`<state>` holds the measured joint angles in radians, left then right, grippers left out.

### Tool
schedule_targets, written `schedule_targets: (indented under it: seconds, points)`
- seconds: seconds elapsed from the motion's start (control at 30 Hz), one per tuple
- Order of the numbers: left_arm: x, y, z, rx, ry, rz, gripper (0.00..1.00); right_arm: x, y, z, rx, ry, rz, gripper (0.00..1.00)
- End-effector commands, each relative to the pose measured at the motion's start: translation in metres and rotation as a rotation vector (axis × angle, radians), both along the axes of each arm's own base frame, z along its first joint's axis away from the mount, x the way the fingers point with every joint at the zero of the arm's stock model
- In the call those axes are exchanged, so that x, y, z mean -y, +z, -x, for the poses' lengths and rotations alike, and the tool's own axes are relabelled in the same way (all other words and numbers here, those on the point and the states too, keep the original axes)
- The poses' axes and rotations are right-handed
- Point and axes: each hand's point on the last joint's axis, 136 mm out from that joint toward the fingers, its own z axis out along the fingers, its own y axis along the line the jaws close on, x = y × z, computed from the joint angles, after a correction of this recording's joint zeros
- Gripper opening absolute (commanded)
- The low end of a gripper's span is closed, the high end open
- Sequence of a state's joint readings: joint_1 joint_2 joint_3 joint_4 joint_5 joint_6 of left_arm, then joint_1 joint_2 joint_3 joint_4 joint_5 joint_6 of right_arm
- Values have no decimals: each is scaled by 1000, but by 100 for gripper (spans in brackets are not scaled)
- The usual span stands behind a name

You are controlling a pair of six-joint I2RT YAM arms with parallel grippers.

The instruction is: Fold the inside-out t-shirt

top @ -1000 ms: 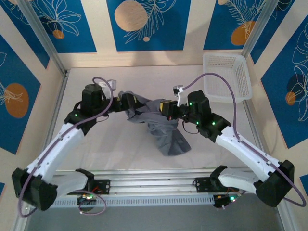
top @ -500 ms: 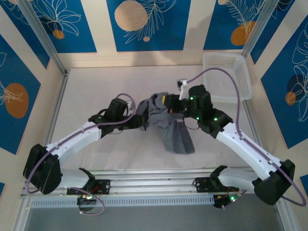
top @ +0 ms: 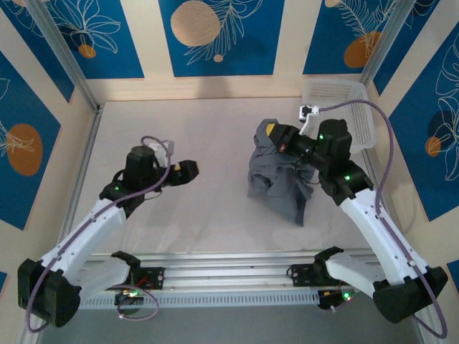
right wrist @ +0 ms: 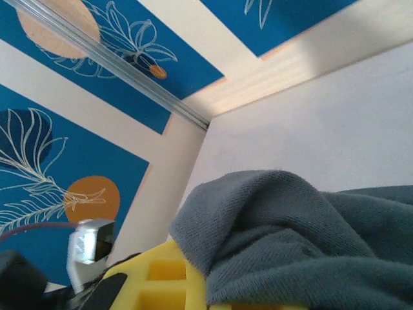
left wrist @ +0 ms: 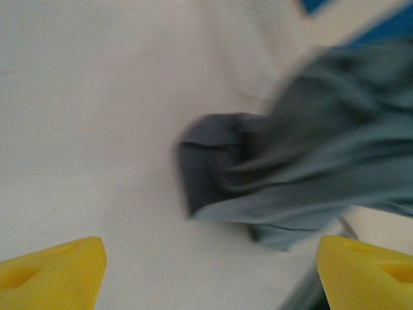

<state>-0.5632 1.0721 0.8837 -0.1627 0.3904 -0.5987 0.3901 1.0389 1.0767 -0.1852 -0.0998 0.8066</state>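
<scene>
Right jaws clamped tight on the top of the inside-out t-shirt (top: 276,183), bunched up at three o'clock from the middle of the surface (top: 215,215), with a tail trailing toward five. Left jaws stand wide at nine o'clock, gripping nothing, well apart from the cloth.

You see the t-shirt (right wrist: 290,239) as soft matt grey cloth with a fine fuzzy knit. The tabletop (top: 208,208) looks smooth and matt white; the basket (top: 337,100) is white plastic mesh.
</scene>
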Motion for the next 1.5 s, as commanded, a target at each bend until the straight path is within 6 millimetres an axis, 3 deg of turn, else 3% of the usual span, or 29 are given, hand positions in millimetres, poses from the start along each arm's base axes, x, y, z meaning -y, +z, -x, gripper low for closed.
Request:
schedule_targets:
  seconds: [0.0, 0.13, 0.17, 0.27, 0.3, 0.43, 0.57, 0.67, 0.73, 0.8, 0.87, 0.93, 1.0, 1.1, 1.17, 1.27, 1.4, 1.47]
  points:
    - [55, 27, 17, 103, -205, 20, 89, -13, 22, 9, 61, 69, -57, 0]
    - [104, 16, 8, 96, -320, 50, 88, -23, 21, 14, 68, 103, -53, 0]
    - [114, 6, 5, 73, -343, 43, 78, -23, 21, 14, 66, 100, -52, 0]
    - [124, -31, 0, -11, -345, 20, 13, -17, 23, 11, 61, 63, -40, 0]
    - [120, -46, 0, -34, -325, 2, 0, -12, 27, 8, 61, 34, -31, 0]
    - [82, -121, 4, -121, -196, -181, 0, 21, 52, -7, 55, -109, 0, 0]
    - [1, -218, 6, -277, 26, -430, 0, 45, 94, -11, 139, -163, -53, 0]
    - [-46, -247, 6, -376, 149, -407, 0, 51, 116, -5, 187, -155, -75, 0]
    - [-61, -238, 3, -367, 194, -384, 1, 48, 121, -1, 205, -130, -78, 0]
    - [-57, -206, -2, -297, 170, -334, 12, 39, 117, 1, 199, -73, -86, 0]
    - [-43, -163, -6, -204, 117, -250, 37, 29, 108, 2, 180, -16, -96, 0]
    - [-29, -116, -9, -109, 60, -159, 50, 18, 94, 0, 152, 28, -101, 0]
    - [-9, -66, -5, -11, -37, -44, 59, 7, 81, 0, 120, 70, -109, 0]
    - [26, -16, 14, 96, -192, 25, 64, -4, 72, 2, 109, 109, -100, 0]
    - [49, -5, 24, 126, -257, -7, 68, -11, 74, 5, 122, 129, -92, 0]
    - [72, 4, 17, 149, -275, -37, 74, -27, 81, 18, 177, 220, -69, 0]
    - [67, 8, -16, 160, -159, -73, 79, -37, 78, 32, 204, 285, -45, 0]
    - [72, 11, -14, 170, -205, -63, 63, -35, 55, 31, 137, 254, -24, 0]
